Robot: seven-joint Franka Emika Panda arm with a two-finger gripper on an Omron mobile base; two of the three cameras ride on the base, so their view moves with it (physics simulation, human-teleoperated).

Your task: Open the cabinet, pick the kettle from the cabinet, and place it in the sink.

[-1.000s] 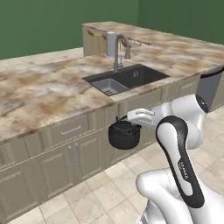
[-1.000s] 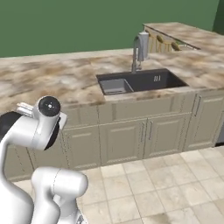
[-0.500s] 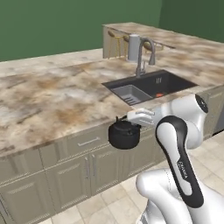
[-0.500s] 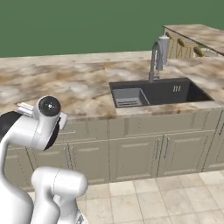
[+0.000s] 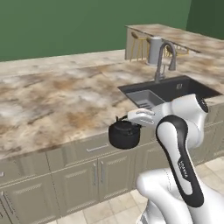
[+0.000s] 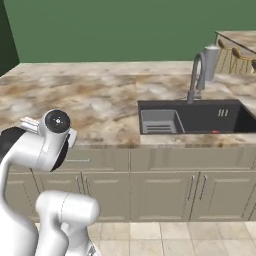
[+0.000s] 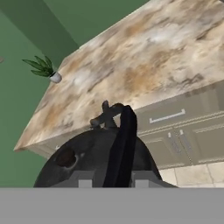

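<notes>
The small black kettle [image 5: 124, 134] hangs in front of the counter edge, just above the base cabinet doors. My gripper [image 5: 132, 117] is shut on its arched handle from the side. In the hand view the kettle body [image 7: 87, 159] sits right below the camera, and its black handle [image 7: 123, 144] runs up between my fingertips [image 7: 84, 178]. The sink [image 5: 175, 89], a dark basin with a ribbed rack and a curved faucet [image 5: 162, 60], lies to the right of the kettle. From the right base view the sink [image 6: 200, 117] is at the right. The cabinet is out of view.
A long marble counter [image 5: 57, 105] runs across, with beige base cabinets and drawers [image 5: 87, 173] under it. Behind the faucet stands a silver canister [image 5: 154, 50], and bar stools [image 5: 140, 41] line the far counter. A potted plant [image 7: 47, 70] is on the counter's end.
Both base views have swung, so the camera has moved: the sink now sits further right in the pictures. The kettle stays held in the same place relative to the arm.
</notes>
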